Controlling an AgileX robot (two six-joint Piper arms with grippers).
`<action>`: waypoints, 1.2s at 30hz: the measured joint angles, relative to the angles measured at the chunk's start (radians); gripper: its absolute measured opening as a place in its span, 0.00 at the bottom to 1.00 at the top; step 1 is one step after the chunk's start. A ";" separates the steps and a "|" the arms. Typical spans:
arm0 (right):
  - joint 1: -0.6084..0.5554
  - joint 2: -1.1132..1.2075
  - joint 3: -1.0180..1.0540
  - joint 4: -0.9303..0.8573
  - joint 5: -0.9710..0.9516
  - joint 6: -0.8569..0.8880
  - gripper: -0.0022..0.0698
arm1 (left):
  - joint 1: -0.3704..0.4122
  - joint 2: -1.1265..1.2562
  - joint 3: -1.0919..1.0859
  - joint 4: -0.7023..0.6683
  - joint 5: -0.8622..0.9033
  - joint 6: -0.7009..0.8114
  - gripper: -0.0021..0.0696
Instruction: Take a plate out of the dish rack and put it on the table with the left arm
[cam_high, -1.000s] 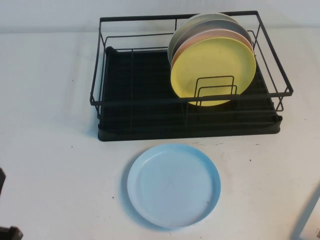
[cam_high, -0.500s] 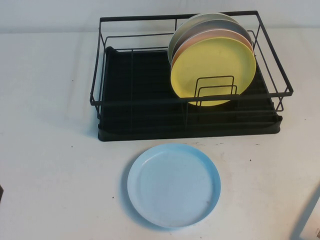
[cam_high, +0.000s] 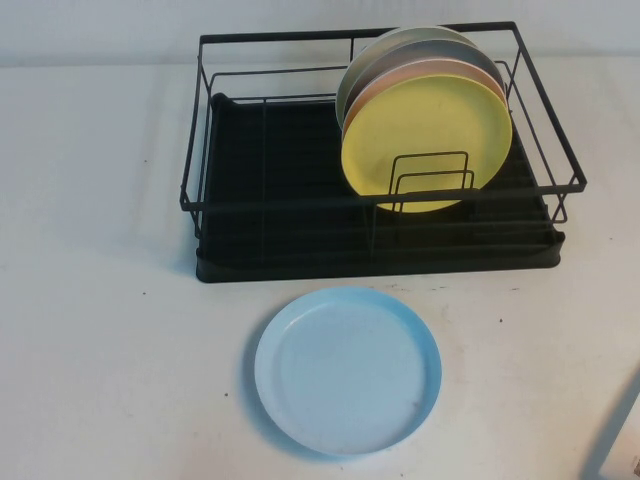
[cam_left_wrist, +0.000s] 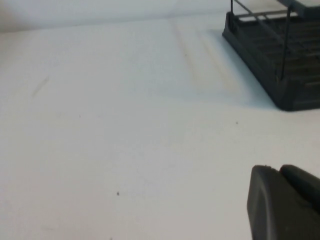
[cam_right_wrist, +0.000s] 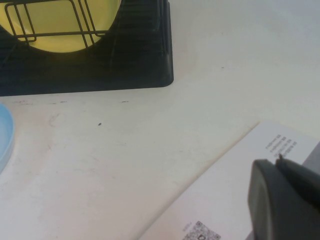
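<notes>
The light blue plate lies flat on the white table, just in front of the black dish rack. Its edge also shows in the right wrist view. The left arm is out of the high view. In the left wrist view my left gripper is shut and empty, low over bare table, with a corner of the rack ahead of it. My right gripper is shut and empty above a white printed sheet, at the table's right side.
A yellow plate stands upright at the front of the rack's right half, with a pink plate and others behind it. The rack's left half holds no plates. The printed sheet's corner shows at the bottom right.
The dark piece of the left arm at the bottom left edge of the high view has drawn back out of sight. The blue plate and the rack have not moved.
</notes>
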 joint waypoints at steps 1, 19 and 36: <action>0.000 0.000 0.000 0.000 0.000 0.000 0.00 | 0.000 -0.010 0.000 0.000 0.028 -0.001 0.03; 0.000 0.000 0.000 0.000 0.000 0.000 0.00 | 0.018 -0.019 0.000 0.000 0.096 -0.001 0.03; 0.000 0.000 0.000 0.000 0.000 0.000 0.00 | 0.018 -0.019 0.000 0.000 0.099 -0.001 0.03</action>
